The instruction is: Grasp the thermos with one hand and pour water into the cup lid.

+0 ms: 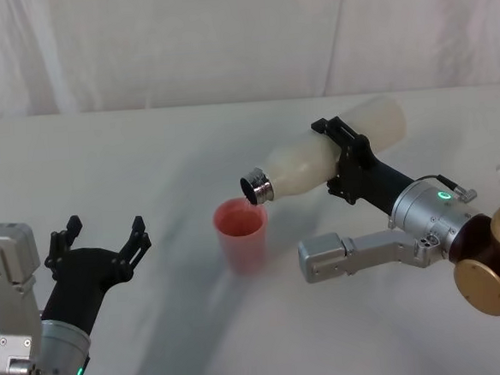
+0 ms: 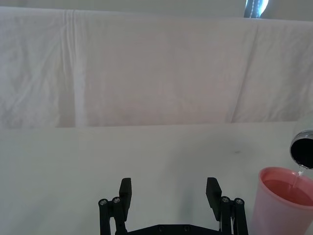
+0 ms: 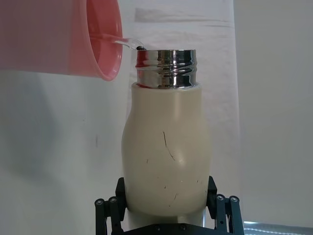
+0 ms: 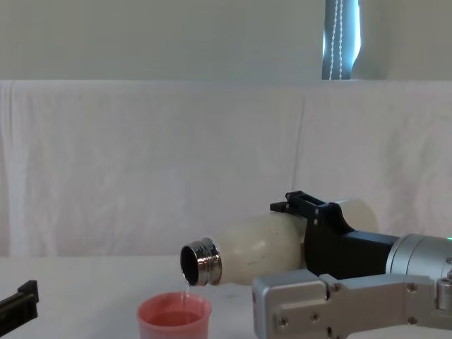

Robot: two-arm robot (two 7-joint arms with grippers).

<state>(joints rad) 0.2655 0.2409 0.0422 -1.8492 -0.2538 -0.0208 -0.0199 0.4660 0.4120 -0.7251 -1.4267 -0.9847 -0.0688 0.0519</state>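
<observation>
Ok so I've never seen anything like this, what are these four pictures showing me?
It's one moment seen by four cameras on a two-armed robot: one on its head, one on its chest, one on each wrist. The right tool clamps a cream thermos, tipped nearly level, and a thin stream of water runs from its silver neck into the pink cup lid standing on the white-covered table. The left tool waits open near the table's left side, holding nothing.
</observation>
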